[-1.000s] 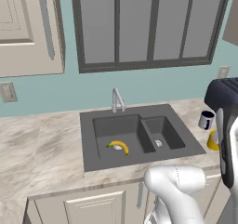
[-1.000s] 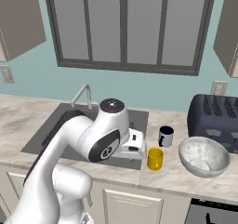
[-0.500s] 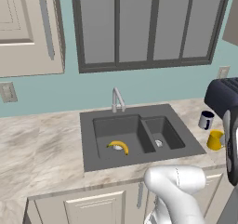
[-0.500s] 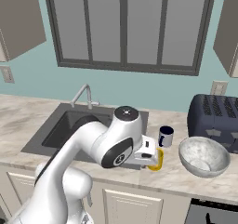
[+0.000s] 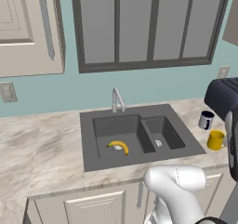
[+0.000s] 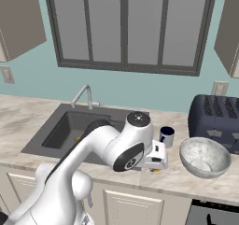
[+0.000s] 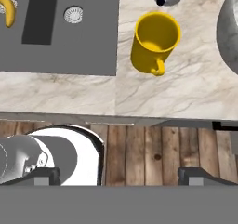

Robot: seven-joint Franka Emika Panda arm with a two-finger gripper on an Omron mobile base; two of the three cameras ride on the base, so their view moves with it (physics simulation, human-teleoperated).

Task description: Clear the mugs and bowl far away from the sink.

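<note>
— Sink [image 5: 135, 135]: contents? Neighbours?
— Banana [image 5: 118, 146] in left basin. On worktop [image 5: 37, 144] right of sink: yellow mug [image 7: 154, 42] just beside the rim, upright; dark-rimmed mug [image 6: 166, 136] behind it; bowl [image 6: 204, 157] further right, before toaster [image 6: 215, 119].
— Tool [image 7: 119, 175]?
— Spread wide, empty, near yellow mug, above worktop's front edge.

Two mugs and a bowl stand to the right of the sink on the marble desk.

The dark grey double-basin sink [image 5: 137, 135] has a large left basin and a smaller right one. The small yellow handled mug [image 7: 155, 42] stands upright and empty just beside the sink's right edge. The pale mug with dark rim and handle [image 6: 166, 136] stands upright just behind it, nearer the wall. The wide whitish-grey speckled bowl [image 6: 204, 157] sits upright farther right of the sink, apart from both mugs.
</note>
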